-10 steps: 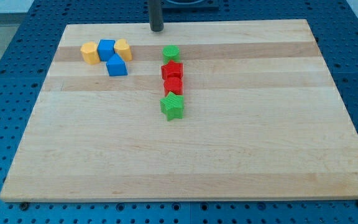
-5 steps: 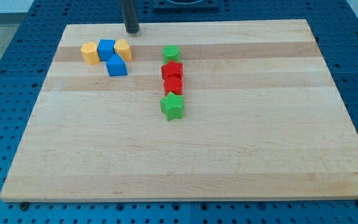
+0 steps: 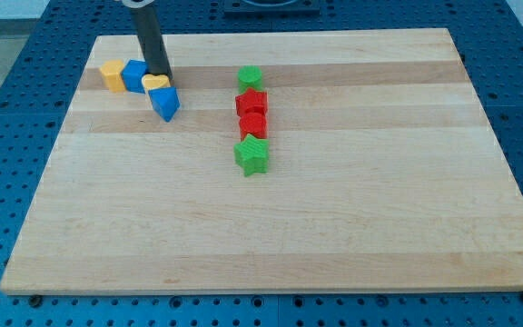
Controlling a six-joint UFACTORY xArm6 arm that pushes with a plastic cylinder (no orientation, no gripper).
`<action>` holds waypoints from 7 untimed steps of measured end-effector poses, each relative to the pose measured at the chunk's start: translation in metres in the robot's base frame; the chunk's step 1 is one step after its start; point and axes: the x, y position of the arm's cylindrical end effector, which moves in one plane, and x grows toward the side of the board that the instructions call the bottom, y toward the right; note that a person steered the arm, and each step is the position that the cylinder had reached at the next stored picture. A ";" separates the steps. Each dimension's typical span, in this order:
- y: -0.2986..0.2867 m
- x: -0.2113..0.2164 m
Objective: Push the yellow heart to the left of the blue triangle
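Observation:
My tip [image 3: 158, 73] stands at the view's upper left, touching the top edge of a small yellow block [image 3: 155, 83] that looks like the heart. The blue triangle [image 3: 164, 103] lies right below that yellow block, touching it and turned at an angle. A blue cube [image 3: 134, 74] sits just left of the rod. A second yellow block [image 3: 112, 74] sits against the cube's left side. The yellow heart is above the triangle and slightly to its left.
A column of blocks stands at centre top: a green block [image 3: 250, 77], two red blocks [image 3: 251, 101] [image 3: 253, 123] and a green star [image 3: 251, 156]. The wooden board [image 3: 334, 227] lies on a blue perforated table.
The rod came down and left from the board's top edge into the cluster. It pushed the right yellow block down-left against the triangle. The blue cube and left yellow block shifted left and the triangle rotated.

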 end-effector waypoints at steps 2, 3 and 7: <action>-0.021 0.033; -0.021 0.043; -0.012 -0.094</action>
